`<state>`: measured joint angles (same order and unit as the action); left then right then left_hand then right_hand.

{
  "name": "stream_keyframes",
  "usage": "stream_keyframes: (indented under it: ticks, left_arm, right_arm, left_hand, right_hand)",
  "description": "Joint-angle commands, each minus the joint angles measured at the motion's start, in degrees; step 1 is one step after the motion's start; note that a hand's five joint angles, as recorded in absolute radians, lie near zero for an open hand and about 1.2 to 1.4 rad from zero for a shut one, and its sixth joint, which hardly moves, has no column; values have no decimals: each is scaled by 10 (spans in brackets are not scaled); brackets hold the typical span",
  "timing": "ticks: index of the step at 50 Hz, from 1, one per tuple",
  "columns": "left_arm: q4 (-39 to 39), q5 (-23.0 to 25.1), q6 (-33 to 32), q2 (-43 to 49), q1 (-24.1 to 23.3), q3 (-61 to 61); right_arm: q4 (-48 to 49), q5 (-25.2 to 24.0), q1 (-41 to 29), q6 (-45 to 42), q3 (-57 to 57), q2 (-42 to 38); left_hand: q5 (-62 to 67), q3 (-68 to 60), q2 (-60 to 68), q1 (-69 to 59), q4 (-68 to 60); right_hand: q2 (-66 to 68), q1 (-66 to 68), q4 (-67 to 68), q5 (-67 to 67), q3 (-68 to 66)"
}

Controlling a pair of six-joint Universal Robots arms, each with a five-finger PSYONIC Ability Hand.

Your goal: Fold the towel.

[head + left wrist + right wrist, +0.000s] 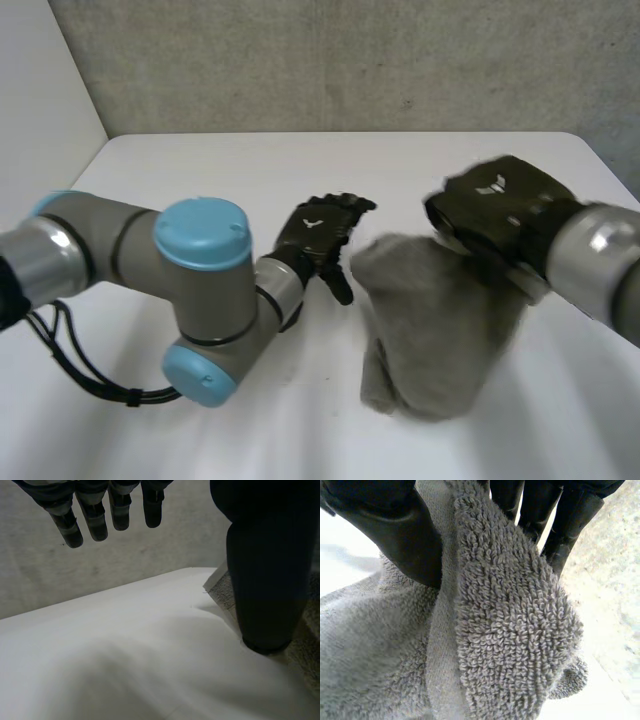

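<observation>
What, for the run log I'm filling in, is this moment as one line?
right hand: shut on towel edge | left hand: open, beside towel | towel: bunched, lower end on table, not folded

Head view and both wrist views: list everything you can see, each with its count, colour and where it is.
towel: one, grey, bunched on the table to the right of its middle, its upper edge raised off the table
table: one, white, under the towel and both hands
wall: one, grey, behind the table
arms: two, grey with light-blue caps, one coming in from each side
left hand: one, black, beside the towel's left edge, fingers straight, holding nothing
right hand: one, black, at the towel's raised edge, pinching it between thumb and fingers
</observation>
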<state>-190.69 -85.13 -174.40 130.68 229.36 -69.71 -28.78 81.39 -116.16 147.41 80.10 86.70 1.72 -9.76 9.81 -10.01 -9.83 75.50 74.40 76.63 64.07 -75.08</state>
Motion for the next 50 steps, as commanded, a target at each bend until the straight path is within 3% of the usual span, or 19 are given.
stream_keyframes:
  ticks: [1,7,14,18,20,22,24,26,27,29,30,32,33,34,35,41,43,48,50]
  left_arm:
    - [-28,35,-1,24,-48,8]
    - [-71,131,-1,33,-83,-1]
    - [-85,231,2,51,-90,2]
    - [-82,256,4,61,-90,6]
    - [-79,264,17,65,-89,10]
    - [-81,261,30,63,-88,12]
    - [-86,251,40,61,-87,19]
    - [-86,179,52,55,-76,50]
    - [-86,178,52,55,-76,50]
    - [-84,13,51,31,-32,78]
    - [-84,12,51,31,-31,78]
    - [-89,-168,51,-13,10,93]
    - [-89,-169,51,-13,10,93]
    - [-96,-223,54,-37,24,97]
    - [-105,-241,56,-56,32,95]
    - [-180,-242,68,-176,53,8]
    - [-208,-239,68,-200,58,-25]
    - [-260,-211,65,-249,58,-127]
    - [-263,-191,64,-257,56,-162]
  right_arm:
    - [-5,-29,72,-78,108,101]
    - [-38,-99,97,-112,147,121]
    - [-49,-124,130,-117,157,123]
    - [-46,-125,135,-116,157,125]
    - [-43,-123,134,-117,150,125]
    - [-37,-122,134,-117,144,124]
    - [-24,-122,133,-116,134,121]
    - [-1,-122,132,-114,121,117]
    - [33,-121,133,-108,105,113]
    - [65,-122,134,-105,93,105]
    - [109,-122,132,-99,75,93]
    - [189,-125,128,-80,60,76]
    - [259,-126,126,-57,58,73]
    - [260,-126,126,-56,58,73]
    - [349,-126,126,-22,61,73]
    - [694,-121,117,142,124,74]
    - [727,-122,119,170,138,74]
    - [616,-128,121,198,134,61]
    - [483,-142,115,185,116,13]
  left_hand:
    - [-12,-8,7,-5,-7]
    - [-5,-15,14,-12,-14]
    - [27,-47,46,-44,-46]
    - [261,-280,280,-278,-280]
    - [681,-701,700,-698,-700]
    - [683,-702,702,-700,-702]
    - [683,-702,702,-700,-702]
    - [683,-702,702,-700,-702]
    - [683,-702,702,-700,-702]
    - [683,-702,702,-700,-702]
    - [683,-702,702,-700,-702]
    - [683,-702,702,-700,-702]
    - [683,-702,702,-700,-702]
    - [683,-702,702,-700,-702]
    - [683,-702,702,-700,-702]
    - [683,-702,702,-700,-702]
    - [683,-702,702,-700,-702]
    - [683,-702,702,-700,-702]
    - [683,-702,702,-700,-702]
  right_hand:
    - [45,56,34,59,-49]
    - [45,56,34,59,-49]
    - [45,56,34,59,-49]
    - [45,56,34,59,-49]
    - [45,56,34,59,-49]
    - [45,56,34,59,-49]
    - [45,56,34,59,-49]
    - [45,56,34,59,-49]
    - [45,56,34,59,-49]
    - [45,56,34,59,-49]
    - [45,56,34,59,-49]
    - [45,56,34,59,-49]
    - [45,56,34,59,-49]
    - [45,56,34,59,-49]
    - [45,56,34,59,-49]
    - [45,56,34,59,-49]
    - [45,56,34,59,-49]
    - [45,56,34,59,-49]
    - [45,56,34,59,-49]
